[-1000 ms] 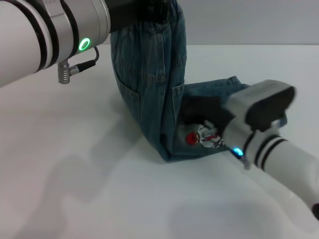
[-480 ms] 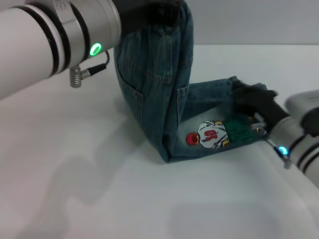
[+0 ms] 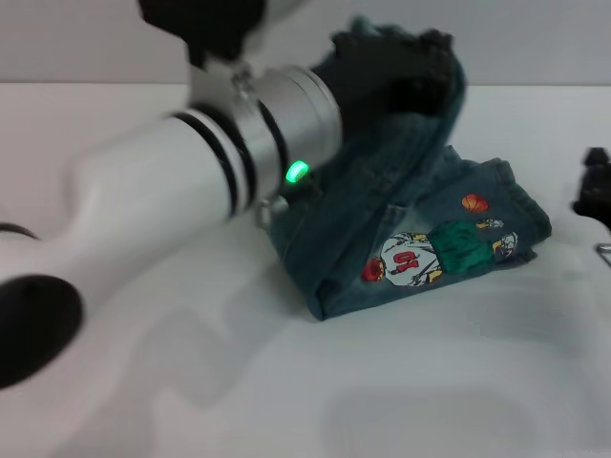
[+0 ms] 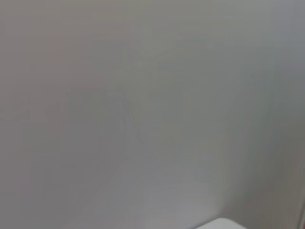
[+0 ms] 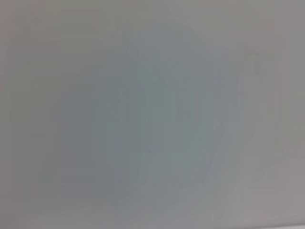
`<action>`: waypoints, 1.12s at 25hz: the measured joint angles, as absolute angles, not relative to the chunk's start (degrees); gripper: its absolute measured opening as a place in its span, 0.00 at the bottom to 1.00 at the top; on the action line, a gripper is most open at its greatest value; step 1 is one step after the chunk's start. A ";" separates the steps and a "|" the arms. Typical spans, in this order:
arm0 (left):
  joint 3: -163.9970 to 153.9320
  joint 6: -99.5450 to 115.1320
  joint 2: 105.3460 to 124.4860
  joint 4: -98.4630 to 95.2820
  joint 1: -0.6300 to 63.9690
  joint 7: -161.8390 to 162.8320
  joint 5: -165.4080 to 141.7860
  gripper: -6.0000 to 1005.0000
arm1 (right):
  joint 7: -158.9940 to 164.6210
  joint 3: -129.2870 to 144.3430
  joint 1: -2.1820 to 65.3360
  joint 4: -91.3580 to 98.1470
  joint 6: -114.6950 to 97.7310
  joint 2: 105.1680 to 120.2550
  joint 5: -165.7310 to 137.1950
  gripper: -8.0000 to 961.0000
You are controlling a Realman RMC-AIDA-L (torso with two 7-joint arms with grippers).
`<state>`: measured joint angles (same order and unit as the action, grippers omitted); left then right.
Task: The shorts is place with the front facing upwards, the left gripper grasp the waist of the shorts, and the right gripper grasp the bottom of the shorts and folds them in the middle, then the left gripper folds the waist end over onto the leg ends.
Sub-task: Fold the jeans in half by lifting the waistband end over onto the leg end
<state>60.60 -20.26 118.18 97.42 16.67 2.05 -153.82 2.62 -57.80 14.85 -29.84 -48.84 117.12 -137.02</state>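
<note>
The blue denim shorts (image 3: 334, 248) lie on the white table, folded lengthwise. Their leg ends (image 3: 516, 205) rest flat at the right, with the cartoon patch (image 3: 420, 256) facing up. My left gripper (image 3: 391, 72), on the arm with the green light, is shut on the waist of the shorts (image 3: 449, 95). It holds the waist raised above the leg part. My right gripper (image 3: 594, 191) shows only partly at the right edge of the head view, apart from the shorts. Both wrist views show only blank grey.
The white table (image 3: 286, 382) stretches in front of and to the left of the shorts. A grey wall (image 3: 535, 38) stands behind it. My left arm (image 3: 172, 191) crosses the left half of the head view.
My left gripper has carried the waist to the right and lower, towards the leg ends. My right gripper has left the hems and drawn back to the right edge.
</note>
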 joint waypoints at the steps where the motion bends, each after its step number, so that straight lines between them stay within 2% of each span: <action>1: 59.62 -17.99 118.21 95.68 17.14 2.01 -153.30 0.07 | 2.20 -58.31 13.39 -31.09 -49.45 116.77 -137.03 0.01; 5: 53.53 -5.70 118.26 86.64 18.98 1.46 -152.65 0.08 | -0.02 -60.27 6.24 -38.90 -51.12 115.43 -137.06 0.01; 7: 53.53 -5.70 118.26 86.64 18.98 1.46 -152.65 0.08 | -4.35 -62.18 2.63 -43.14 -51.86 115.74 -137.07 0.01; 8: 51.35 -1.10 118.40 82.63 20.44 1.46 -152.65 0.09 | -9.95 -64.45 -0.37 -46.51 -52.14 116.73 -137.32 0.01; 11: 50.47 1.47 118.31 80.07 21.77 1.86 -152.56 0.09 | -12.71 -65.70 -1.88 -48.81 -51.11 117.29 -138.98 0.01; 18: 50.60 3.86 118.40 77.61 22.40 2.06 -152.51 0.27 | -13.27 -65.44 -1.99 -52.04 -45.72 118.21 -143.50 0.01; 28: 51.72 5.43 118.13 75.27 20.77 1.73 -152.88 0.70 | -13.30 -65.58 -1.85 -52.94 -45.32 118.72 -145.77 0.01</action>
